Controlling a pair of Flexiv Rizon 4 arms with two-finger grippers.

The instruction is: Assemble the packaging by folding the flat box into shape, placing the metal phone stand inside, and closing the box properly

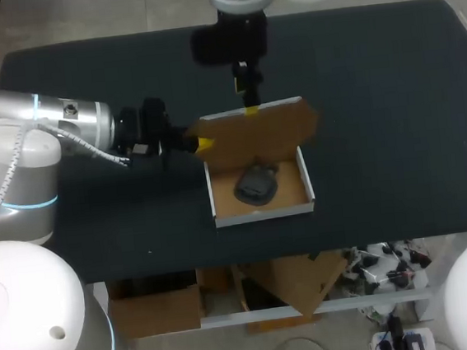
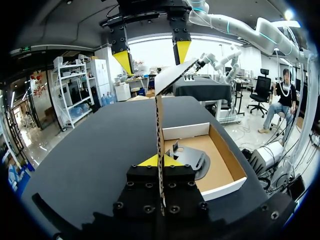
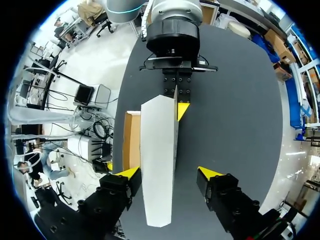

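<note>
Head view shows the box tray (image 1: 262,215) folded into shape near the middle of the table (image 1: 390,85), with the metal phone stand (image 1: 257,183) sitting inside it, roughly in its middle. The lid (image 1: 262,127) stands raised from the tray's far wall, its brown inner face toward the near side. The left claw (image 1: 201,143) comes in from the left and is closed narrow on the lid's left edge. The left wrist view confirms the cardboard pinched between both yellow tips. The right claw (image 1: 250,107) hangs at the lid's top edge. In the right wrist view its fingers stand wide apart with the lid's white outer face between them, so it holds nothing. Judged from this, the step in hand is closing the lid. Swing the lid about its hinge on the far wall rather than pushing it straight down, so that the tray does not slide toward the near edge of the table. Let the left claw guide the edge along an arc, and release before its fingers meet the tray's left wall. Use the right claw to press on the white face from the far side, spreading the load along the free edge. Check that the phone stand sits below the rim, and that any front flap enters inside the near wall rather than riding over it. Whether the lid has side flaps cannot be told.
</note>
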